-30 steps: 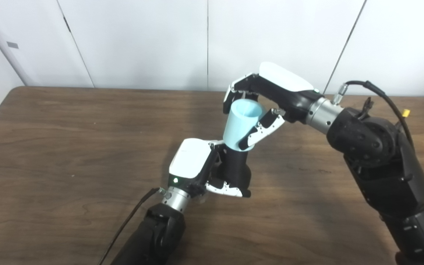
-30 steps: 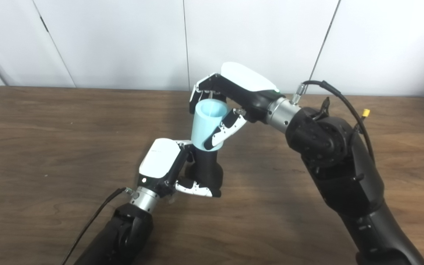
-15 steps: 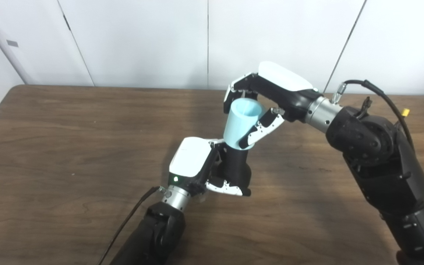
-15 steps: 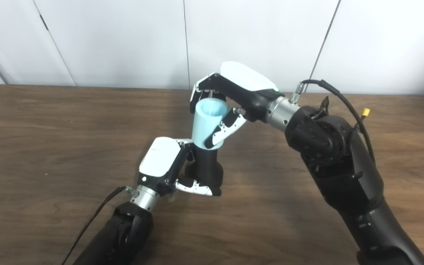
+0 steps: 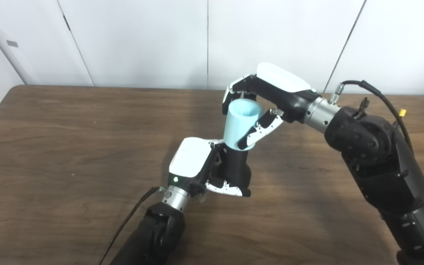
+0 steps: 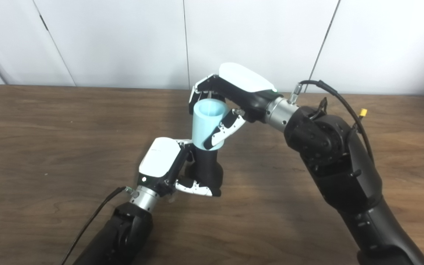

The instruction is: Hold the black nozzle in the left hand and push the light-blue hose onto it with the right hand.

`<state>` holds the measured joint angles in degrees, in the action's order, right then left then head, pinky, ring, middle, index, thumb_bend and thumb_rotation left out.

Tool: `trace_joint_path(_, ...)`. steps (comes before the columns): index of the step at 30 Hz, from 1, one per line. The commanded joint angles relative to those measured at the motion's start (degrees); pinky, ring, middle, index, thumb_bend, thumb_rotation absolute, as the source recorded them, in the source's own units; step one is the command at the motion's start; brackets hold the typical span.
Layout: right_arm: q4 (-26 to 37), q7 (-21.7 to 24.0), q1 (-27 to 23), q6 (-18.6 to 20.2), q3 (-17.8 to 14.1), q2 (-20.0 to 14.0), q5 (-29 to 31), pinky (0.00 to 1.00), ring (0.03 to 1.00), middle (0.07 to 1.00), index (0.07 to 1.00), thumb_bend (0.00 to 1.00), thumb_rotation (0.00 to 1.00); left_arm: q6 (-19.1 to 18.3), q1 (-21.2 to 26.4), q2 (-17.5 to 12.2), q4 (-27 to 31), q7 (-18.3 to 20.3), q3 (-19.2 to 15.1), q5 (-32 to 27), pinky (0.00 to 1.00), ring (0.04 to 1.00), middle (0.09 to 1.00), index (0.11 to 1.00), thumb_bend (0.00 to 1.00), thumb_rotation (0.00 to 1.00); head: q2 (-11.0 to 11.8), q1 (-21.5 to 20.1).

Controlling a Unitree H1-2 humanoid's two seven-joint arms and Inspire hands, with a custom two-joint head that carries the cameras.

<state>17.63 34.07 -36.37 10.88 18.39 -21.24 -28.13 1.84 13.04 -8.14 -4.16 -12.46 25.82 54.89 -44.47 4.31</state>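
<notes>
Well apart: hose (image 5: 238, 125) (mid-table), table edge (image 5: 87, 87).

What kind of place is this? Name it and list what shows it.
Probably a robot lab or test room, not a home: a bare brown wooden table, plain white wall panels behind it, and exposed cabling on the right arm.

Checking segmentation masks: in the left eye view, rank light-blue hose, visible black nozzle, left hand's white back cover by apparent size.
1. light-blue hose
2-3. black nozzle and left hand white cover: too similar to rank; fingers hide part of the nozzle.
</notes>
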Motion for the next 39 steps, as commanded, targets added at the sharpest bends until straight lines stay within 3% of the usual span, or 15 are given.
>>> trace_joint_path(1, 0.95, 1.83, -0.66, 0.76, 0.79, -1.54, -1.04, 0.33, 0.355, 0.49, 0.538, 0.51, 0.0, 0.16, 0.49, -0.04, 1.09, 0.46, 0.34, 0.75, 0.4, 0.449, 0.445, 0.497, 0.5, 0.0, -0.12, 0.11)
trace_joint_path(7, 0.41, 3.48, -0.74, -0.07, 2.55, -2.52, -0.96, 0.4, 0.367, 0.487, 0.511, 0.52, 0.0, 0.0, 0.45, -0.12, 1.46, 0.88, 0.41, 0.68, 0.4, 0.449, 0.445, 0.497, 0.5, 0.0, -0.34, 0.04)
trace_joint_path(20, -0.07, 6.39, -1.39, 1.84, 5.27, -3.89, -0.59, 0.36, 0.369, 0.483, 0.528, 0.51, 0.0, 0.2, 0.55, -0.08, 1.57, 0.71, 0.42, 0.57, 0.4, 0.446, 0.442, 0.498, 0.5, 0.0, -0.68, 0.23)
trace_joint_path(39, 1.77, 1.98, 4.11, 1.73, 4.54, -4.19, -2.17, 0.4, 0.375, 0.495, 0.501, 0.52, 0.0, 0.01, 0.82, -0.18, 1.42, 0.42, 0.73, 1.11, 0.4, 0.444, 0.444, 0.497, 0.5, 0.0, -0.79, 0.43)
